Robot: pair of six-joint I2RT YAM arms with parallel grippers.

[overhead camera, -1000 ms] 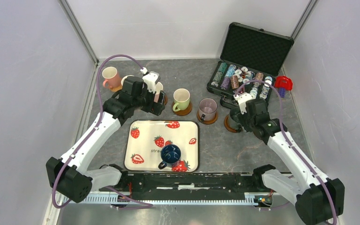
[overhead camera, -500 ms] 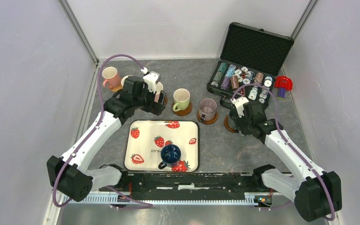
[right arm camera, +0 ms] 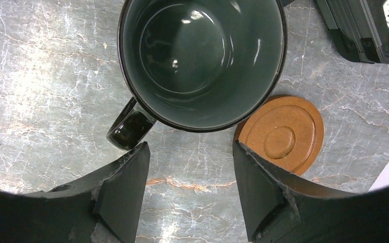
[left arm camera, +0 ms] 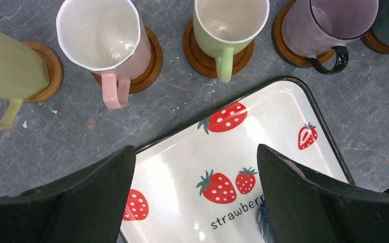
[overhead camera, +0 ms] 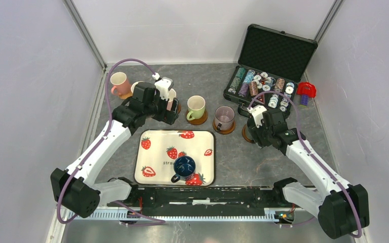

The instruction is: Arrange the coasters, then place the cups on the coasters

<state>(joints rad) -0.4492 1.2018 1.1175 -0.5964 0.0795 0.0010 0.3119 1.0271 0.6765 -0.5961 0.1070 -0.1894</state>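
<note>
The right hand (right arm camera: 190,147) is held part-way open above the tabletop (right arm camera: 40,76), its fingers apart and nothing gripped between them. Just beyond the fingertips the dark cup (right arm camera: 202,61) is seen upright, its handle pointing back toward the hand, close to one finger. A bare orange coaster (right arm camera: 283,132) lies just beside the cup on the tabletop. The cup's rim overlaps the coaster's edge in the wrist view, yet the coaster's face is uncovered.

The left hand (left arm camera: 195,149) is spread wide and empty over the far edge of the tray (left arm camera: 273,131). Ahead of it four cups are lined up, each set on one of the brown coasters (left arm camera: 191,50): a pale green cup (left arm camera: 0,61), a pink cup (left arm camera: 101,40), a second pale green cup (left arm camera: 228,25) and the mauve cup (left arm camera: 329,23). A far pink cup (overhead camera: 117,83) is placed at the left end of the row, likewise on a coaster. The blue cup (overhead camera: 185,167) is found on the tray among the printed strawberries. An open chip case (overhead camera: 281,50) is set at the far right corner, with a red object (overhead camera: 306,90) beside it.
</note>
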